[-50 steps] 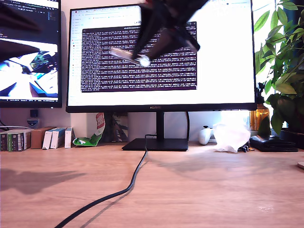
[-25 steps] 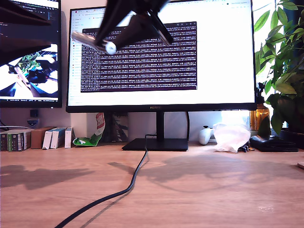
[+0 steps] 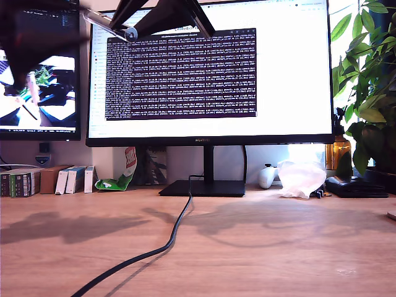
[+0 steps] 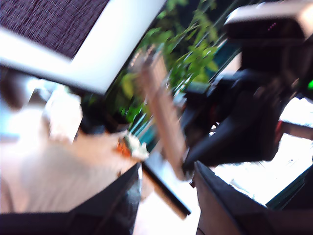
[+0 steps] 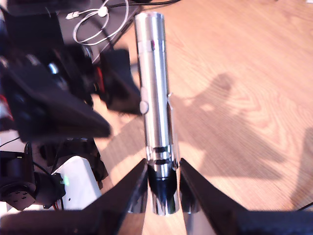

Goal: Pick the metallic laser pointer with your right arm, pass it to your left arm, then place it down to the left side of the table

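While my second gripper (image 5: 164, 188) is clamped on the dark end of the laser pointer (image 5: 154, 93), the shiny barrel juts straight out from its jaws, high above the table (image 5: 244, 73). In the exterior view the same pointer (image 3: 110, 25) sits near the top of the exterior view's left, in front of the big monitor (image 3: 210, 74), held by the dark arm (image 3: 164, 13) that comes down from the top edge. My first gripper (image 4: 166, 183) faces it with its jaws spread apart and nothing between them; the pointer (image 4: 161, 112) shows as a blurred bar just ahead of those fingers, not yet inside them as far as I can tell. I judge the pointer to be light, stiff and rather slippery, being smooth polished metal, so a firm pinch is called for. The free middle of the barrel, away from the end already gripped, looks the best place for my first gripper to take hold. As for containers, small boxes (image 3: 25, 180) stand in a row at the back of the table on the exterior view's left; what is in them cannot be seen. A black cable (image 3: 154, 250) runs loose across the wood.
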You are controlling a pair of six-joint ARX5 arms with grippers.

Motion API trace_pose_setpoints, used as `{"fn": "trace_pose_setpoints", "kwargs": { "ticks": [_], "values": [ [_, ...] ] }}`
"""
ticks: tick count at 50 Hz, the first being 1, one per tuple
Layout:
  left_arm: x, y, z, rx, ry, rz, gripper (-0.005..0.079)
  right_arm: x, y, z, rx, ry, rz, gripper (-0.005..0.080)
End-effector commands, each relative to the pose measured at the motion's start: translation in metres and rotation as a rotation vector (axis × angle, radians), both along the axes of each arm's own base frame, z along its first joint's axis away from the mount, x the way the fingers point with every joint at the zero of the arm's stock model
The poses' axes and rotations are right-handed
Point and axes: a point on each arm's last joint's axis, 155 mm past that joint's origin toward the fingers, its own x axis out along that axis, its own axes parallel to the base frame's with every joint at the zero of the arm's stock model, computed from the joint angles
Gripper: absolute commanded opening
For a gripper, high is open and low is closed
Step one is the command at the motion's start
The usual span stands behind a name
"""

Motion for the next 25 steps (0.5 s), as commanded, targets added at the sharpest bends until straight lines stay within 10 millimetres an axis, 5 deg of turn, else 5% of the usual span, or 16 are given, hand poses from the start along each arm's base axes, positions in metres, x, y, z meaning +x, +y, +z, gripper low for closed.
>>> {"fn": "trace_pose_setpoints", "kwargs": {
  "ticks": [1,11,25],
  "values": [
    [0.0,-0.002,0.006,-0.005,-0.015,-0.006,0.0313,-0.005,0.006,-0.003,0.003,0.007,0.017,-0.0013],
    [0.002,-0.004,0.019,-0.009,-0.044,-0.012,0.0312,-0.011,0.013,-0.001,0.013,0.002,0.036,-0.0013],
    [0.005,-0.004,0.012,0.006,-0.025,-0.006,0.0311,-0.017,0.022,0.007,0.052,0.004,0.055,-0.0013]
  ]
}}
